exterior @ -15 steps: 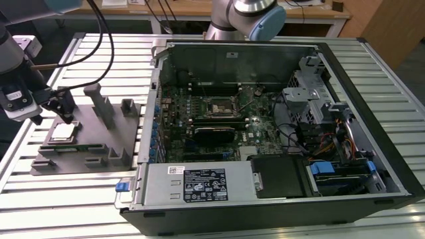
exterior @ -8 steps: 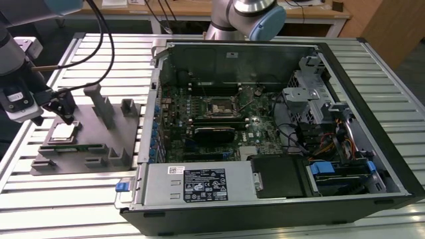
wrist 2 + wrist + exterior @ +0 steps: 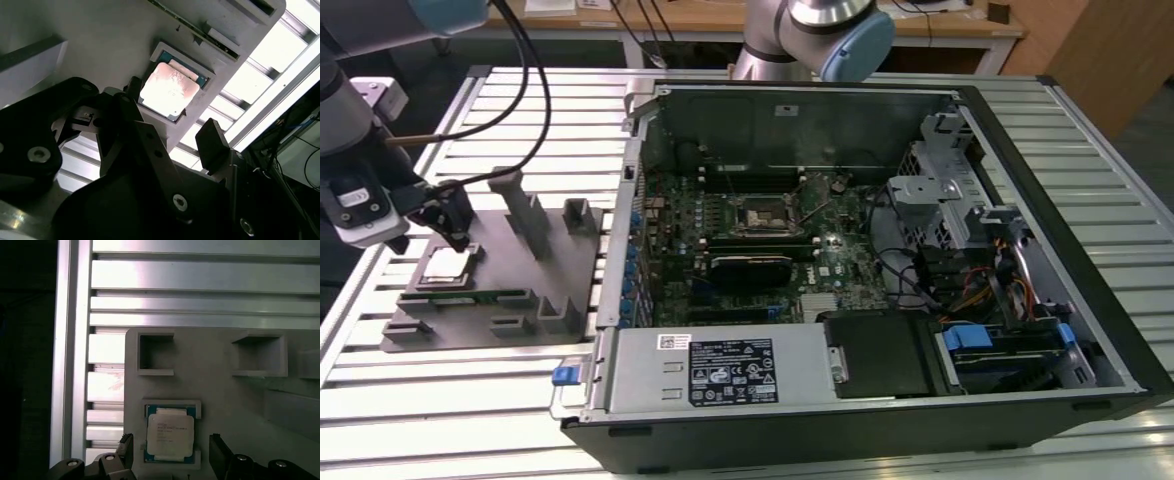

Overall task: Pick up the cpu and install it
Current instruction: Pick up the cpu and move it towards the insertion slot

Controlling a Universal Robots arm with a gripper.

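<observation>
Exterior view: cpu beneath hand

Gripper base outside first wrist view

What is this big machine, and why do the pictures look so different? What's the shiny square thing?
It is a robot arm with a grabbing tool at its end. One picture comes from a camera standing off to the side; the other two come from cameras riding on the arm's wrist. On the metal table stand an opened computer case and a grey holder tray. The shiny square is the cpu, resting in a pocket of that tray. The tool's two fingers stand open, one on each side of the cpu, so it holds nothing yet.
</observation>
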